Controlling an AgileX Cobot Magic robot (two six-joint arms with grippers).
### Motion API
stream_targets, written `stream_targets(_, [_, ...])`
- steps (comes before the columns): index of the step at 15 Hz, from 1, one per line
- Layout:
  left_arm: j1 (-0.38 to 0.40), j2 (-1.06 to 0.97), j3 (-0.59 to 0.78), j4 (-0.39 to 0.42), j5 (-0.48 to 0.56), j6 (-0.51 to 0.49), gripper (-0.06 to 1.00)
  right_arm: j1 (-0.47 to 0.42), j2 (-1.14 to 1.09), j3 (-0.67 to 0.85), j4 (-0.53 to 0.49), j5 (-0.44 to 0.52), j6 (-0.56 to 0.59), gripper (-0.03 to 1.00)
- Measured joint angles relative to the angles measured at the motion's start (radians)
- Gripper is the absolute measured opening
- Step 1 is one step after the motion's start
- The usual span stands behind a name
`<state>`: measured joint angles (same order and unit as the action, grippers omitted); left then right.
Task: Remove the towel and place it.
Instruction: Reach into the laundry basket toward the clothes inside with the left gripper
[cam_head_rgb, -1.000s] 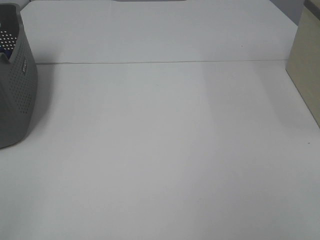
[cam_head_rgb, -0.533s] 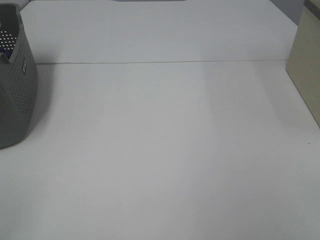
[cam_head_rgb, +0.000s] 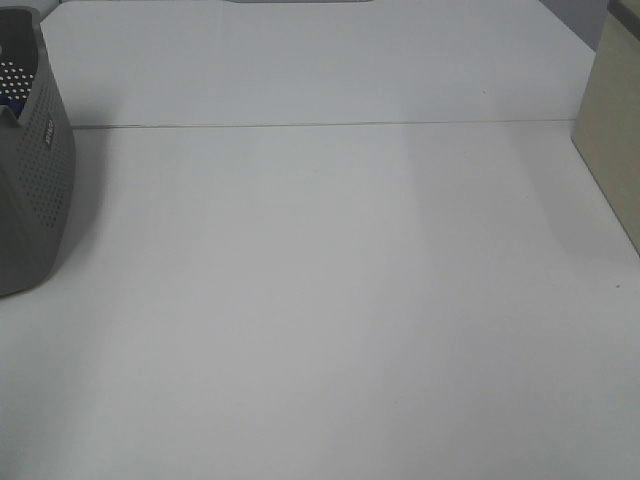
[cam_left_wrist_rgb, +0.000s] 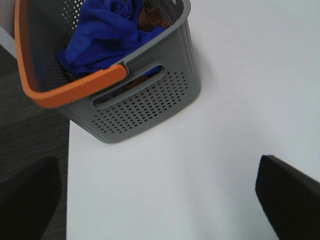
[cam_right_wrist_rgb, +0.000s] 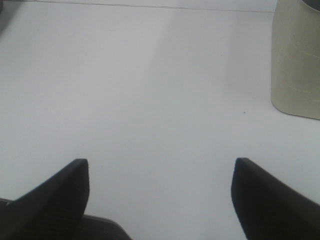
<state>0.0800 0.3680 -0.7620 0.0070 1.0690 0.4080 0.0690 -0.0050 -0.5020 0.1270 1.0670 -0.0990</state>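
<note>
Nearest the left wrist camera, the left claw (cam_left_wrist_rgb: 155, 167) is held with its two dark fingers (cam_left_wrist_rgb: 287, 197) wide apart above a white table (cam_head_rgb: 320, 320), with nothing gripped. The right claw (cam_right_wrist_rgb: 160, 167) is likewise spread wide over bare tabletop, also holding nothing. Beyond the left claw, a grey perforated basket (cam_left_wrist_rgb: 150, 105) with an orange rim (cam_left_wrist_rgb: 75, 87) is set at the table's left edge. The towel (cam_left_wrist_rgb: 105, 35), royal blue and crumpled, is heaped inside the basket, touching a brown item (cam_left_wrist_rgb: 152, 17) partly hidden behind it. A small mark (cam_head_rgb: 45, 135) is seen on the basket wall, but it cannot be read. Beyond the right claw, a beige box (cam_right_wrist_rgb: 295, 65) is stood at the table's right edge. Farther back, a thin seam (cam_head_rgb: 300, 125) is drawn across the table.
</note>
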Motion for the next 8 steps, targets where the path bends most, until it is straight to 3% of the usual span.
stream_targets(1, [0.0, 0.045, -0.033, 0.0, 0.0, 0.029, 0.99, 0.0, 0.0, 0.0, 0.0, 0.0, 0.0, 0.76])
stream_targets(2, [0.0, 0.224, -0.173, 0.002, 0.0, 0.162, 0.99, 0.0, 0.0, 0.0, 0.0, 0.0, 0.0, 0.76])
stream_targets(8, [0.0, 0.805, -0.65, 0.007, 0.055, 0.532, 0.99, 0.0, 0.0, 0.0, 0.0, 0.0, 0.0, 0.76])
